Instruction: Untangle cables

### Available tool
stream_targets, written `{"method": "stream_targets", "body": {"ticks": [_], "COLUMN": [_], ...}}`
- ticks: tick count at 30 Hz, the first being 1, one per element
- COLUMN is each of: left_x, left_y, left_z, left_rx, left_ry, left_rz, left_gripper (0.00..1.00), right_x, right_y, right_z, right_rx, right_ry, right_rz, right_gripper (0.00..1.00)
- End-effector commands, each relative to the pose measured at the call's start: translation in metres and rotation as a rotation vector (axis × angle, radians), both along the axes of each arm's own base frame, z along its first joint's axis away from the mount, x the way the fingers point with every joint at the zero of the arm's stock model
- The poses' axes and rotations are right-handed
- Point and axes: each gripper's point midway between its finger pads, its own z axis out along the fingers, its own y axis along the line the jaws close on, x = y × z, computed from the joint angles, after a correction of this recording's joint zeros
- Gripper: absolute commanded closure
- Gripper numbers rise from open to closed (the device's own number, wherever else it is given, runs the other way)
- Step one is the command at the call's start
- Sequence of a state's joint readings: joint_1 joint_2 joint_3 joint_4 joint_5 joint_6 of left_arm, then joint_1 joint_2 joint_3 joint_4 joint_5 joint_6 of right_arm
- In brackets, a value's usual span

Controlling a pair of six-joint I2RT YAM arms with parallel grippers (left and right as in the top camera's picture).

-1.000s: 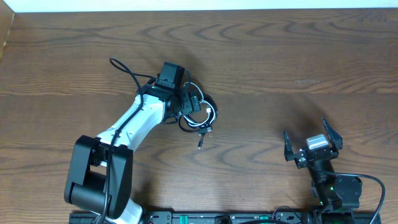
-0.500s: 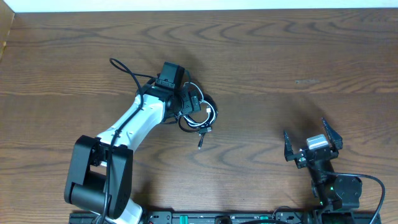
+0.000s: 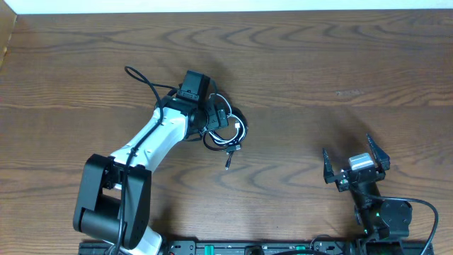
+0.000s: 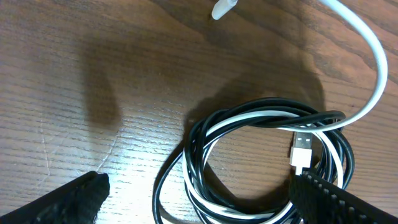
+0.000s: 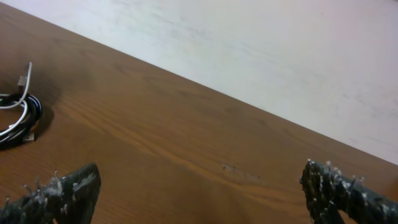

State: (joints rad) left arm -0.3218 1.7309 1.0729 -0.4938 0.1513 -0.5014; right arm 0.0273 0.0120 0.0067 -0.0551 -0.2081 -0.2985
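The cables (image 3: 228, 132) lie as one tangled coil of black and white loops left of the table's centre. My left gripper (image 3: 219, 122) hangs directly over this coil. In the left wrist view the coil (image 4: 261, 121) sits between the wide-open fingers of my left gripper (image 4: 205, 202), and nothing is gripped. A white USB plug (image 4: 301, 153) rests inside the coil, and another white plug (image 4: 224, 9) lies apart at the top. A black tail (image 3: 145, 81) trails off to the left. My right gripper (image 3: 356, 164) stands open and empty, far to the right. The coil (image 5: 17, 117) shows at the left edge of the right wrist view.
The dark wooden table (image 3: 318, 64) runs to a pale wall at the back. A black plug end (image 3: 228, 163) points toward the front, just below the coil. The right arm's base (image 3: 382, 216) sits at the front right edge.
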Motion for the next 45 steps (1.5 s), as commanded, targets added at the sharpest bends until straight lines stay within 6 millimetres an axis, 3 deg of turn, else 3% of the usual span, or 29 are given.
{"method": "stream_targets", "body": {"ticks": [1, 32, 37, 45], "left_x": [-0.003, -0.003, 0.012, 0.012], "left_y": [0.002, 0.002, -0.003, -0.003], "left_z": [-0.006, -0.006, 0.000, 0.000], "left_rx": [0.011, 0.011, -0.011, -0.012], "left_ry": [0.018, 0.018, -0.048, -0.049], "left_rz": [0.007, 0.007, 0.007, 0.007], "left_gripper": [0.02, 0.02, 0.02, 0.02], "right_x": [0.000, 0.000, 0.000, 0.000], "right_y": [-0.003, -0.003, -0.003, -0.003], "right_z": [-0.001, -0.001, -0.001, -0.001], "right_rx": [0.013, 0.013, 0.013, 0.013], "right_ry": [0.004, 0.004, 0.004, 0.004], "right_rz": [-0.014, -0.014, -0.014, -0.014], "right_gripper": [0.01, 0.01, 0.01, 0.01]}}
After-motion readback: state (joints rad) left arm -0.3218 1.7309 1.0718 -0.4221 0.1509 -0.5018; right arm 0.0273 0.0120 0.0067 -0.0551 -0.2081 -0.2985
